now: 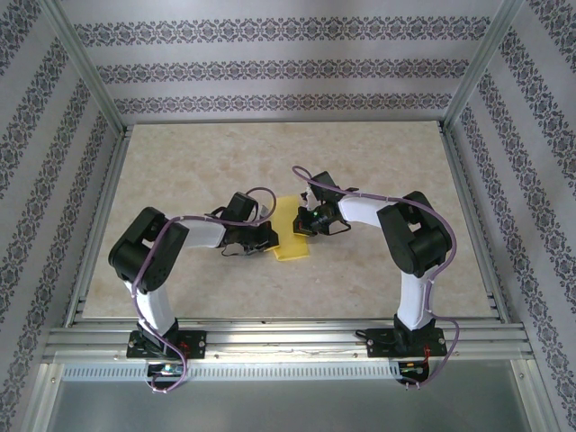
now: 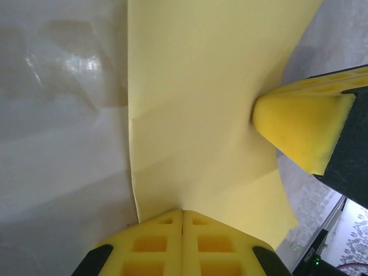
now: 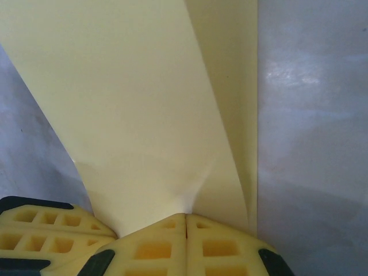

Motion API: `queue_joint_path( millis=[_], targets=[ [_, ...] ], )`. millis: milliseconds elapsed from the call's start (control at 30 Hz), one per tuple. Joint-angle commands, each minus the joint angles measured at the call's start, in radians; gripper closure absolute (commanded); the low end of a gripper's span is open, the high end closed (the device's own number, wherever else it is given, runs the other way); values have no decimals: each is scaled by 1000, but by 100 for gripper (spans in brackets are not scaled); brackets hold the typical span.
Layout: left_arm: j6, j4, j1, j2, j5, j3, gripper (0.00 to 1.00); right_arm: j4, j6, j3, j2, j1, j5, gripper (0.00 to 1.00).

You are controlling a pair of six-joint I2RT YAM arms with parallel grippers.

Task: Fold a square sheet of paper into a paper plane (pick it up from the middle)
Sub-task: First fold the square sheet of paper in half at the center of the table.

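Your sheet of paper sits near the middle of the tabletop, slightly toward the near edge. From above it reads as a narrow yellow strip running from far to near, and its near end is the wider one.

Left gripper: it comes in from the left side of the sheet. In the left wrist view your left gripper has its fingers pressed together, with the edge of the sheet pinched between them. The paper fans away from the pinch, bent and unevenly shaded. Its left edge runs straight over the pale tabletop.

Right gripper: it comes in from the right side, facing the left one across the strip. In the right wrist view your right gripper is also closed, fingers clamped on the sheet. A small pucker rises in the paper just above the pinch. A long crease runs up from the fingers, with a narrower band of paper to its right.

Both grippers are close together on the paper:
- A yellow finger of the right gripper pokes into the sheet in the left wrist view.
- A left finger shows at the lower left of the right wrist view, just beside the right gripper.

You cannot tell whether the sheet rests on the tabletop or is held just above it.
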Motion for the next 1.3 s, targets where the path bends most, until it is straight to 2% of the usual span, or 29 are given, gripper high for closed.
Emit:
queue_joint_path(
  millis=[0,233,367,467,633,767,1000,1100,1167,1267],
  targets=[
    [72,-120,-5,-12,-60,-24,96,-102,12,-49,38,6,92,100],
    [-1,-68,-40,-107,19,40,95,-106,10,-51,25,6,93,100],
    [-59,24,-56,-112,32,-9,95,-101,15,-48,29,6,87,100],
    [-34,-9,-58,-80,8,-31,96,-101,14,-43,29,8,83,100],
    [-36,54,-58,-14,17,-104,97,-101,14,-51,27,8,88,100],
    [54,-107,-56,-60,-45,-102,96,-105,18,-43,39,8,87,100],
    [50,-96,-65,-136,15,-41,95,-101,15,-46,36,6,88,100],
    [52,-71,-66,-128,8,-32,94,-100,16,-48,35,6,87,100],
    [53,-40,-65,-103,41,-31,93,-99,17,-45,36,7,84,100],
    [81,-96,-65,-63,30,-29,94,-102,17,-41,36,8,83,100]
  ],
)
